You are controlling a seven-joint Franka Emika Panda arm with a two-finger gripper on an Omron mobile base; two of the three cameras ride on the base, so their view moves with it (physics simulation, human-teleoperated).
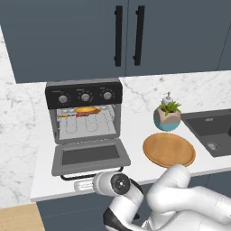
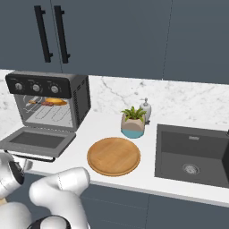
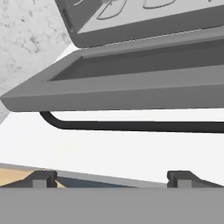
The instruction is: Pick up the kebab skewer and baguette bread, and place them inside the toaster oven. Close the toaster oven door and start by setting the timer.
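Left base view: wooden plate [image 1: 168, 150] beside open toaster oven door [image 1: 90, 156].

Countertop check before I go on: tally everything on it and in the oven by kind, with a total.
Toaster oven, door down: 1
Baguette bread on the rack inside: 1
Kebab skewer on the rack inside: 1
Round wooden plate: 1
Potted plant: 1
Soap dispenser: 1
Total: 6

My two base cameras look down from behind, both sharing the boxy grey toaster oven [image 1: 84, 118]; my hand camera sits close in front of and above its dropped glass-windowed door [image 3: 131, 83].
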